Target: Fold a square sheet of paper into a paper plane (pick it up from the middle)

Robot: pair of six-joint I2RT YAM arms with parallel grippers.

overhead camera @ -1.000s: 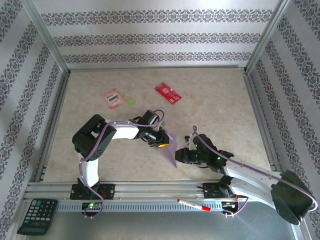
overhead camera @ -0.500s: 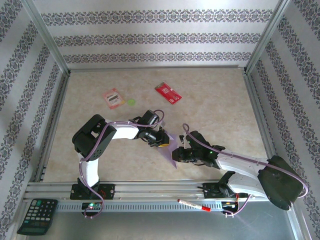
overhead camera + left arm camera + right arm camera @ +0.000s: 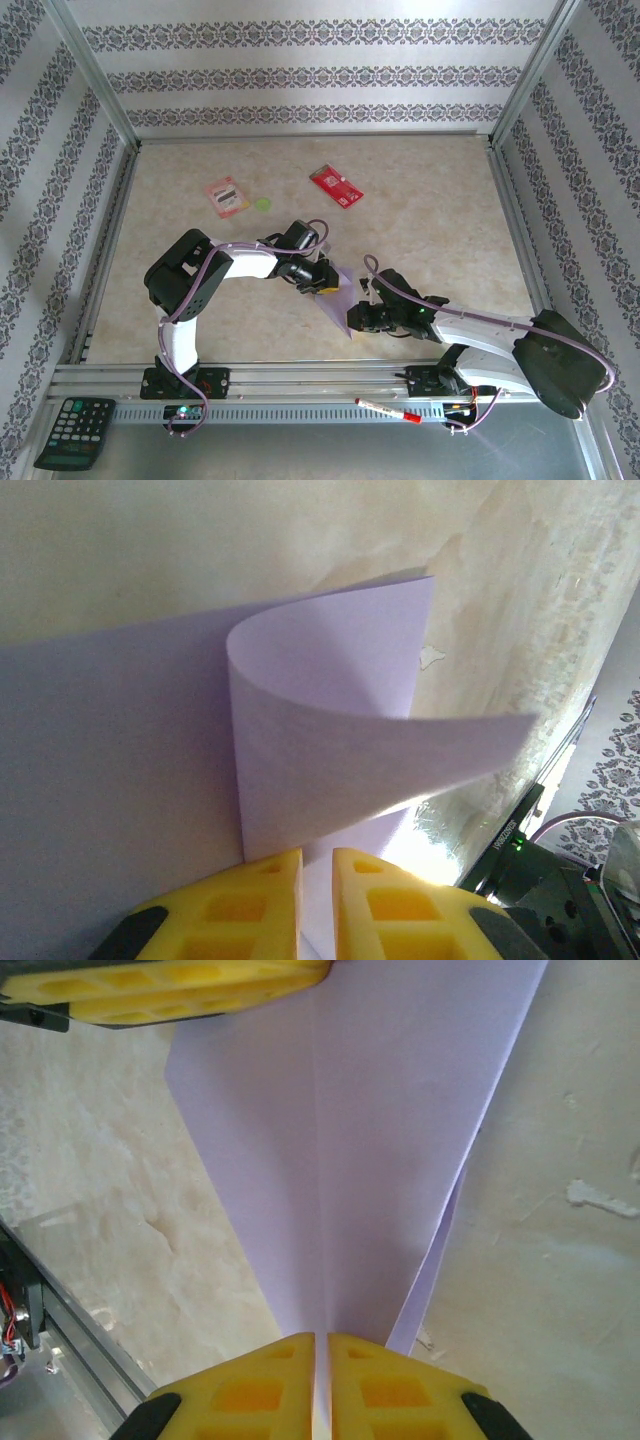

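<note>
The square sheet of paper [image 3: 340,299], pale lilac, is folded into a long pointed paper plane shape with a centre crease [image 3: 350,1140]. It lies near the table's front middle, between both arms. My left gripper [image 3: 324,284] is shut on its far end; in the left wrist view the paper passes between the yellow fingers [image 3: 270,900] and one flap [image 3: 330,730] curls upward. My right gripper [image 3: 356,318] is shut on the pointed near tip, its jaws pinching the crease [image 3: 322,1338]. The left gripper's yellow finger [image 3: 170,985] shows across the top of the right wrist view.
A red card [image 3: 336,186] and a pink-red packet [image 3: 226,196] lie at the back, with a small green disc [image 3: 263,204] between them. The aluminium rail [image 3: 300,378] runs along the near edge. A calculator [image 3: 75,432] and a red marker [image 3: 388,410] lie in front of it.
My right gripper has moved down to the paper's pointed tip and closed on it. The left arm and its grip have stayed put.
</note>
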